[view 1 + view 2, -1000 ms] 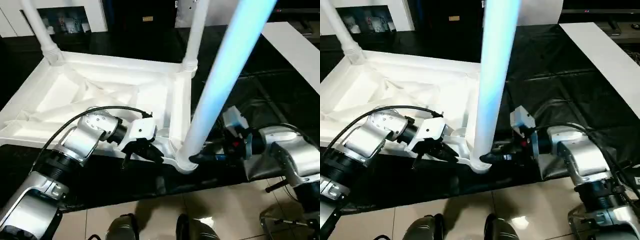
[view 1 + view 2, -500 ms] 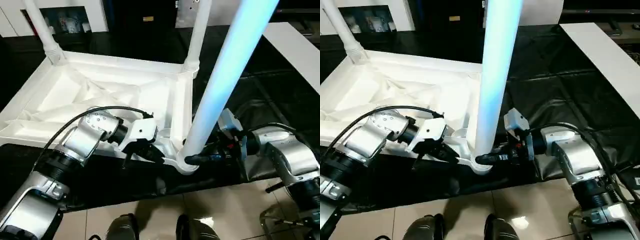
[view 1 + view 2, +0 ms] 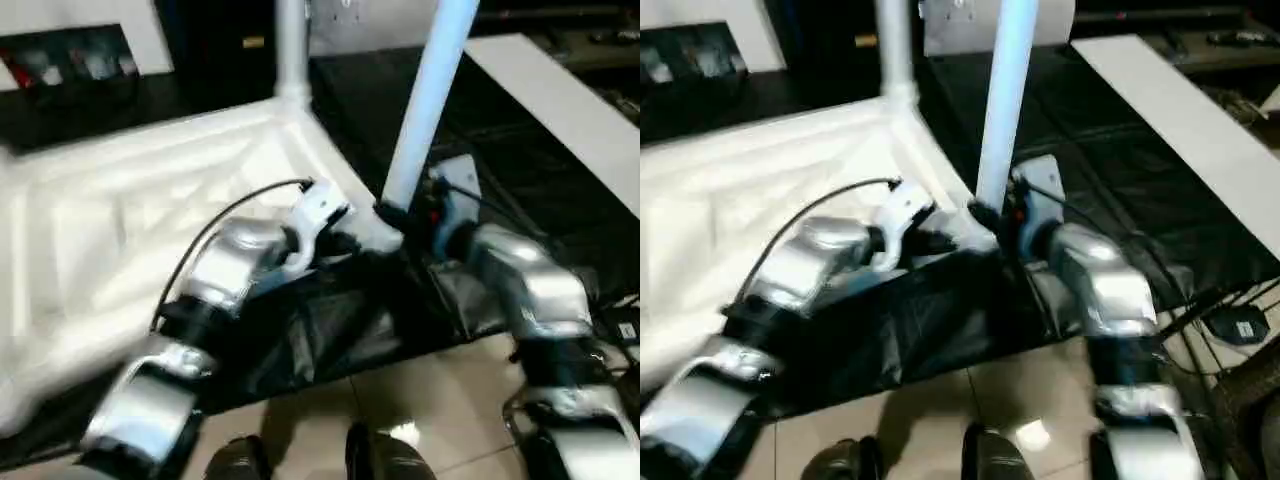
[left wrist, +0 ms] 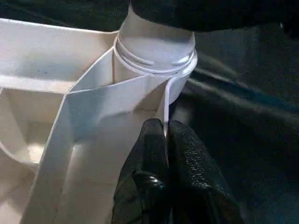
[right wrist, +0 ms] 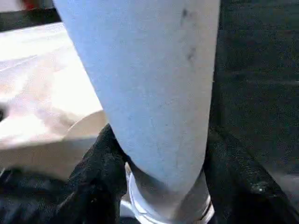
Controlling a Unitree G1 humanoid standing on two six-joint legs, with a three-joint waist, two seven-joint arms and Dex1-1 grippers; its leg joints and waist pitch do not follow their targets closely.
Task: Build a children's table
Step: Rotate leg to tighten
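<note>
Here the white table top (image 3: 130, 220) lies upside down on the black cover (image 3: 520, 170); its near leg (image 3: 425, 110) runs out of frame. Left fingers (image 4: 161, 154) pinch the corner rib; right fingers (image 5: 100, 182) clasp the leg's base.

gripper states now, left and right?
Left gripper: shut, pinching the thin wall of the table top by the corner socket.
Right gripper: closed around the leg near its base.
</note>
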